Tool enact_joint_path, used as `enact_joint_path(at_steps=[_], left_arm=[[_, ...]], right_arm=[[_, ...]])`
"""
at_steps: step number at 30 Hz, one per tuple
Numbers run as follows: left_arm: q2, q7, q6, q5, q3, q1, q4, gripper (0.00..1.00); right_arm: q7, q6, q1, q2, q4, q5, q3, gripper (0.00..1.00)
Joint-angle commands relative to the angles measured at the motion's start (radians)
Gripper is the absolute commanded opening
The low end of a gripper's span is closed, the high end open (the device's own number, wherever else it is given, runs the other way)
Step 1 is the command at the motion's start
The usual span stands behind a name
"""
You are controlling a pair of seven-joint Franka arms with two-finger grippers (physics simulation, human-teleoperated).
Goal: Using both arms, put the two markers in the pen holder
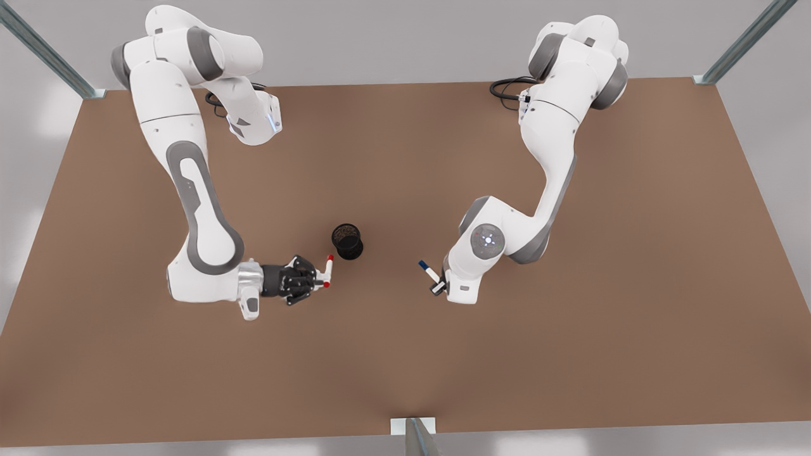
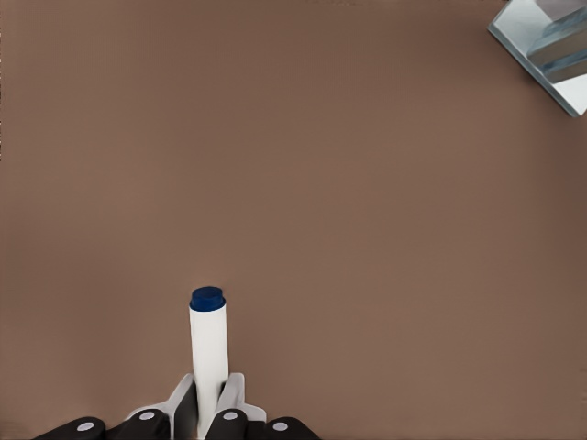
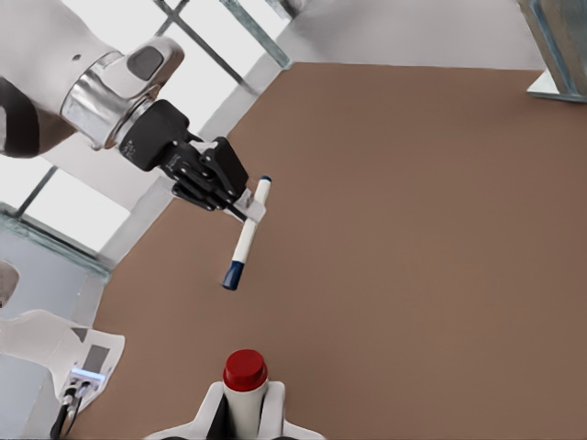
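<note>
Fingers of the right gripper [image 1: 322, 274] clamp the red marker [image 1: 328, 270] at 8 o'clock of the pen holder [image 1: 347, 240]; left gripper [image 1: 437, 285] fingers pinch the blue marker [image 1: 429, 271] at 4 o'clock, above the counter [image 1: 405, 354].

Pen holder [image 1: 347, 241] between two held markers

2 markers [image 1: 327, 271] [image 1: 429, 272] flanking pen holder [image 1: 347, 241]
</note>
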Motion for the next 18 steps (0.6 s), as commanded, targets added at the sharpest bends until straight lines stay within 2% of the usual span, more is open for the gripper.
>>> enact_joint_path(at_steps=[1, 8, 18], left_arm=[[0.002, -0.244, 0.003, -0.001, 0.0, -0.001, 0.001, 0.28], [0.004, -0.247, 0.005, -0.001, 0.0, -0.001, 0.002, 0.28], [0.015, -0.259, 0.006, -0.001, 0.0, 0.001, 0.018, 0.28]], right_arm=[[-1.378, -0.039, -0.003, -0.005, -0.014, 0.091, 0.008, 0.26], [-1.413, -0.148, -0.014, -0.06, -0.158, 0.121, 0.022, 0.26], [-1.5, -0.192, -0.011, -0.103, -0.297, 0.144, 0.022, 0.26]])
